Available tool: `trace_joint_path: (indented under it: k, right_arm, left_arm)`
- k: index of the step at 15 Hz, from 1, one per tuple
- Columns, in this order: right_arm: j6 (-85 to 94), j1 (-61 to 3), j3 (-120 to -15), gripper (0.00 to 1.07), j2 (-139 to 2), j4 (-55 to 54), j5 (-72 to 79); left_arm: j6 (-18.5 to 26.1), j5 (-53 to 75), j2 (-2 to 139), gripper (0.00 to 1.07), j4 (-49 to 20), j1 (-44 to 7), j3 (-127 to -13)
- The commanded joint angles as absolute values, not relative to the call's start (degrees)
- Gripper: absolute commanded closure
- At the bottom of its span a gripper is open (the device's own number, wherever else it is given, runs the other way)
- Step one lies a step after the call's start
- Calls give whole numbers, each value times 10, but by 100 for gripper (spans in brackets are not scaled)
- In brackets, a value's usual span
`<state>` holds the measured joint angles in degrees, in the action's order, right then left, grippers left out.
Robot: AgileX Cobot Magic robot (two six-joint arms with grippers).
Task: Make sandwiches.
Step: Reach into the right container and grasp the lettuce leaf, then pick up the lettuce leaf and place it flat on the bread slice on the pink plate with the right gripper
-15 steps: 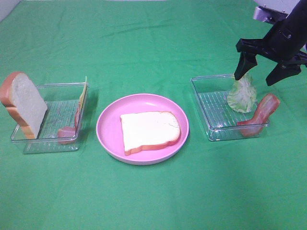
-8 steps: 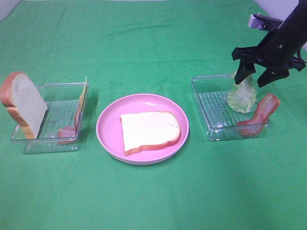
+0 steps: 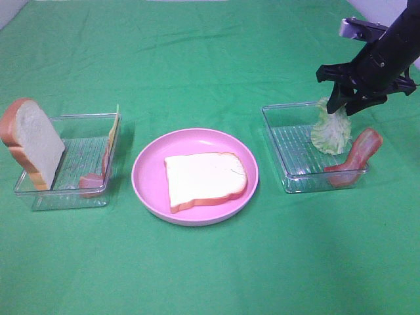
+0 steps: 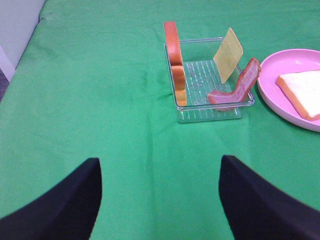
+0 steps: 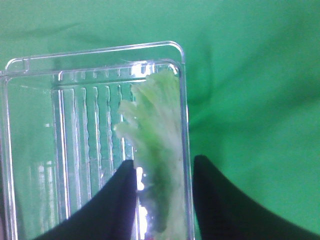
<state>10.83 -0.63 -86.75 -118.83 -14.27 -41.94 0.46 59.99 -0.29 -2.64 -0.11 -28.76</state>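
**Right gripper** (image 3: 340, 106): jaws clamped on the top edge of the lettuce (image 3: 332, 131), one finger on each side. The leaf stands upright in the right tray (image 3: 292, 147), at its far right corner. A bacon strip (image 3: 354, 157) leans over that tray's right rim.

**Left gripper** (image 4: 160, 200): jaws wide apart, nothing between them, above bare cloth (image 4: 125, 135).

**Left tray** (image 3: 72, 197): holds the upright slice (image 3: 33, 141), the cheese (image 3: 113, 131) and a second strip (image 3: 92, 180) (the cheese leans on the right wall).

**Plate** (image 3: 147, 174): sits between the trays and carries the flat slice (image 3: 205, 180).
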Motion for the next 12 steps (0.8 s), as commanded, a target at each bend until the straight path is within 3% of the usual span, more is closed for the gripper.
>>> trace_joint_path:
  k: [1, 2, 3, 10, 12]
  right_arm:
    - [112, -7, -870, 92, -1199, -143, -416]
    - [109, -7, -870, 105, -1199, -143, -413]
    - [109, -7, -870, 107, -1199, -143, -413]
    - [107, -7, -870, 107, -1148, -172, -422]
    - [115, -7, -870, 107, -1105, -233, -462]
  left_arm:
    - [6, 595, -14, 42, -28, -1, -287]
    - [6, 595, -14, 42, -28, -1, -287]
    - [6, 595, -14, 42, -28, -1, -287]
    - [6, 595, -14, 42, -28, -1, -287]
    - [6, 595, -14, 42, -28, -1, -287]
